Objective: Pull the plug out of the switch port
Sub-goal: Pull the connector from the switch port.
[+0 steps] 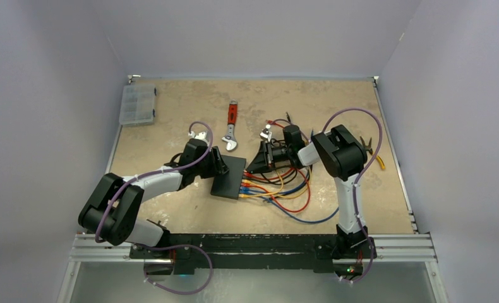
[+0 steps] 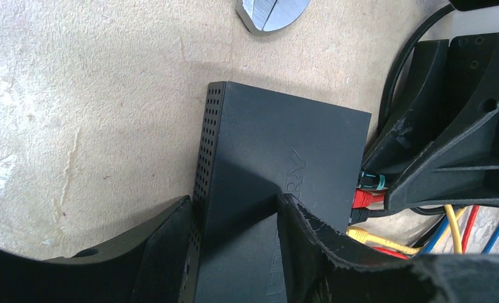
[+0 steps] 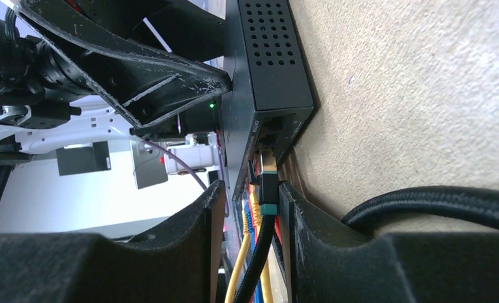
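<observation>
The mottled beige tabletop (image 1: 171, 107) carries a clear compartment box (image 1: 138, 105) at its far left corner, a red-handled wrench (image 1: 232, 128) near the middle, a flat black switch (image 1: 229, 177) nearer the arms, and tangled coloured cables (image 1: 291, 196) just right of it.

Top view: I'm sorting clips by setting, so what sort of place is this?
Likely a robot test cell: blank grey walls enclose the table, two arms are bolted to its near rail, and a switch, cables and wrench lie out.
</observation>
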